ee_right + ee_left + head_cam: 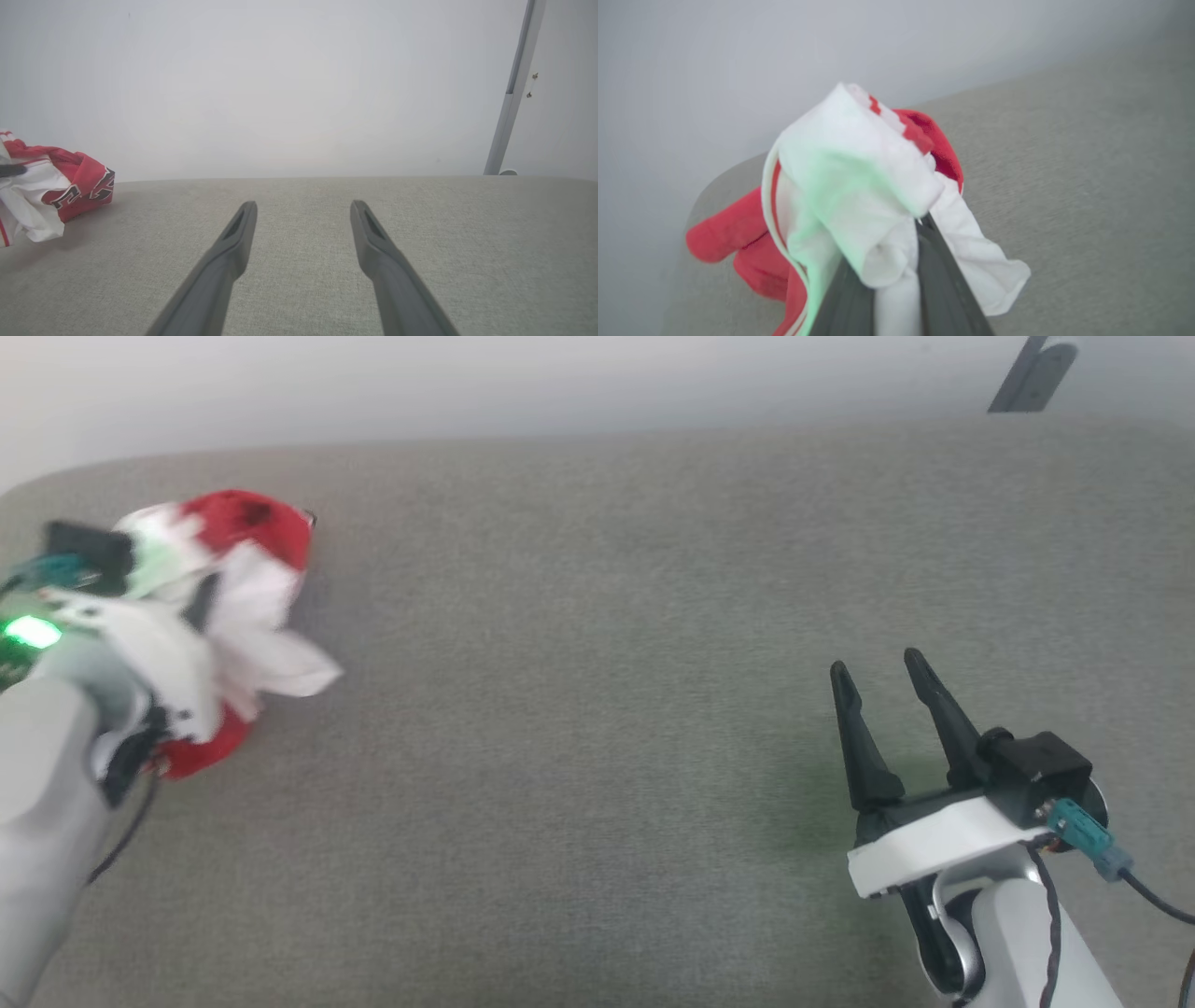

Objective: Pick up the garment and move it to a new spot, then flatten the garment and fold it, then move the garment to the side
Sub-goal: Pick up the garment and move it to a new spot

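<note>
Grip on! The left gripper (893, 273) was clamped on a white fold of the garment (245, 581), a red-and-white bundle at the upper left of the head view, near the bench's (597, 775) rounded corner; whether it was clear of the surface, I couldn't tell. At lower right, the right gripper (876, 663) had its jaws spread, holding nothing. By my read, only the pickup was under way, with moving, flattening, folding and setting aside all left to do.
</note>
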You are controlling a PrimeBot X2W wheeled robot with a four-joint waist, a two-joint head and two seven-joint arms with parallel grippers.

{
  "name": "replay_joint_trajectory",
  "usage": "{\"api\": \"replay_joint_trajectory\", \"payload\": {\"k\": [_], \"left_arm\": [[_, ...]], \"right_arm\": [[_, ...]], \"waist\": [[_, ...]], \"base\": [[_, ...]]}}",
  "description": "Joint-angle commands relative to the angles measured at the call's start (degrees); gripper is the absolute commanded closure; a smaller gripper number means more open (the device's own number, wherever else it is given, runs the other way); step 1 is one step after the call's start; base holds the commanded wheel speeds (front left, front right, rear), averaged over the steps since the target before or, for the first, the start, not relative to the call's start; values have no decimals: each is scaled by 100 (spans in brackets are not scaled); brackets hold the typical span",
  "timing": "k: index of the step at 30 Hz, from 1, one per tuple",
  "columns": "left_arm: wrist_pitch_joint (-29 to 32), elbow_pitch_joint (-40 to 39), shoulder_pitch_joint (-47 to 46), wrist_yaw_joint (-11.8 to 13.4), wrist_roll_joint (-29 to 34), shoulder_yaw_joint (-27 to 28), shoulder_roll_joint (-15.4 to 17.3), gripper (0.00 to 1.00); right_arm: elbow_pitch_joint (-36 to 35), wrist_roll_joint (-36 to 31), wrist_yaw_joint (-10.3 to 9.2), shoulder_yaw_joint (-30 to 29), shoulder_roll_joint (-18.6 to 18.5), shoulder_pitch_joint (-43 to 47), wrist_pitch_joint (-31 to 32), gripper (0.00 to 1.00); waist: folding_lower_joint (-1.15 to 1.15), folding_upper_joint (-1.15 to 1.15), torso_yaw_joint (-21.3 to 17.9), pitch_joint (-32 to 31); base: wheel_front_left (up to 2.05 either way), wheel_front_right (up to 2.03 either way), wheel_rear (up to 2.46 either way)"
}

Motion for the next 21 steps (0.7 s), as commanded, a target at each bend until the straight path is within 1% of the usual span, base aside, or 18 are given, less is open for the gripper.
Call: {"api": "replay_joint_trajectory", "payload": {"k": [1, 6, 7, 8, 12, 13, 16, 21], "left_arm": [[65, -461, -147, -6, -141, -240, -19, 100], [274, -1646, -310, -6, -510, -710, -3, 100], [274, -1646, -310, -6, -510, -710, -3, 100], [344, -1864, -342, -6, -588, -788, -11, 100], [656, -2606, -508, -7, -896, -1066, -82, 100], [834, -2844, -597, -7, -989, -1210, -151, 100], [1131, -2985, -693, -7, -1039, -1566, -236, 100], [1490, -2841, -882, -7, -1299, -2082, -602, 100]], "right_arm": [[-11, 104, -8, -18, 14, 104, -19, 0], [-44, 241, -8, -52, 15, 207, -19, 0], [-44, 241, -8, -52, 15, 207, -19, 0], [-54, 271, -8, -62, 13, 228, -19, 0], [-96, 425, -8, -63, 15, 233, -19, 0], [-119, 522, -8, -55, 14, 205, -19, 0], [-163, 697, -7, -56, 15, 122, -19, 0], [-201, 1000, -7, -69, 17, 66, -19, 0]], "waist": [[0, 0, -111, -152], [0, 0, -416, -201], [0, 0, -416, -201], [0, 0, -492, -196], [0, 0, -870, -83], [0, 0, -1100, 10], [0, 0, -1470, 173], [0, 0, -2088, 491]], "base": [[0, 0, 0], [0, 0, 0], [0, 0, 0], [0, 0, 0], [0, 0, 0], [0, 0, 0], [0, 0, 0], [0, 0, 0]]}}
